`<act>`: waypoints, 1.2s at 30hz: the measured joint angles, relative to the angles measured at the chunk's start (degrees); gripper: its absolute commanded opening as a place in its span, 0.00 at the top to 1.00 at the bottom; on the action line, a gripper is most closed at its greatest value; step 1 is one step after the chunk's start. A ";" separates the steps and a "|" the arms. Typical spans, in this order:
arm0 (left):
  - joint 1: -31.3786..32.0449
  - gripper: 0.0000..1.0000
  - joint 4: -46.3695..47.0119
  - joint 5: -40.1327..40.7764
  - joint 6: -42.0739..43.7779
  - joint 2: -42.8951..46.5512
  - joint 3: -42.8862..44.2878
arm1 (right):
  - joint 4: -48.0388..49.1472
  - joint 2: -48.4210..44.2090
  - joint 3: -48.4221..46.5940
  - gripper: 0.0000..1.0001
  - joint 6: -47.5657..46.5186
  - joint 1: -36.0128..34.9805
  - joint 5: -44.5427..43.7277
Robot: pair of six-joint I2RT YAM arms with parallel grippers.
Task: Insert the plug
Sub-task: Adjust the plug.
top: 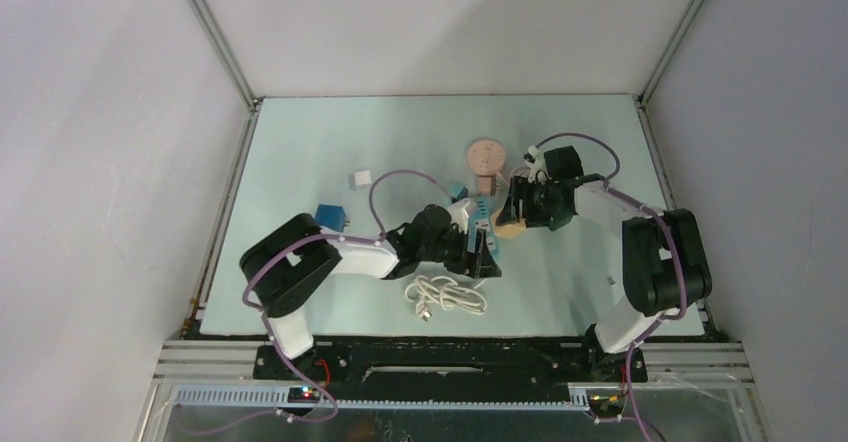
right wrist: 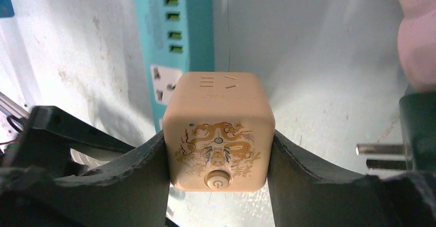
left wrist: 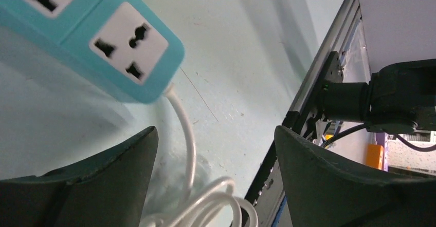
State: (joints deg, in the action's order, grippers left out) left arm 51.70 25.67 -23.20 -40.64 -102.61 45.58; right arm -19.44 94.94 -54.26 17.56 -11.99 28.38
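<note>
**A:** Where's the plug?

**B:** It's a beige cube plug (right wrist: 218,129) with a dragon print and a power button on its face. The right gripper (right wrist: 218,147) has it clamped on both sides. It hangs over the socket end of the teal power strip (right wrist: 175,32), which lies flat on the bench (right wrist: 319,57).

**A:** Seated?

**B:** Can't tell. The cube hides its own pins and most of the socket under it. I'd say we're at align-and-press, with the insertion not confirmed.

**A:** Left arm?

**B:** The left gripper (left wrist: 216,181) is spread wide and grasping nothing. It's at the cable end of the strip, and the white cable (left wrist: 187,134) runs through the gap unpinched. The end socket (left wrist: 128,44) is free.

**A:** Next move?

**B:** My read: square the pins to the slots, then push straight down without tilting. The strip looks light and nothing is bracing it, so it could skid or tip. The left arm probably needs to steady the strip body first, keeping off the cable.
</note>
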 measured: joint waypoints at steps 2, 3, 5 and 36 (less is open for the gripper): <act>0.13 0.10 -1.18 1.20 0.17 2.58 -1.03 | -2.01 -1.36 0.02 1.00 -0.66 -0.22 -0.76; 0.07 0.09 -2.05 2.14 0.46 4.26 -1.36 | -2.99 -2.32 0.02 1.00 -1.11 -0.33 -1.25; -0.24 0.08 -4.42 4.00 1.73 8.72 -1.75 | -5.03 -5.20 0.07 1.00 -1.92 -0.37 -1.95; -5.77 0.00 -18.01 1.73 33.33 52.43 -8.33 | -13.11 -32.74 0.13 1.00 -1.79 2.23 31.58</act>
State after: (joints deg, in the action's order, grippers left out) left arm 45.93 7.66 -21.47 -7.31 -50.17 37.26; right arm -32.56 62.19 -54.13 15.77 -9.76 59.96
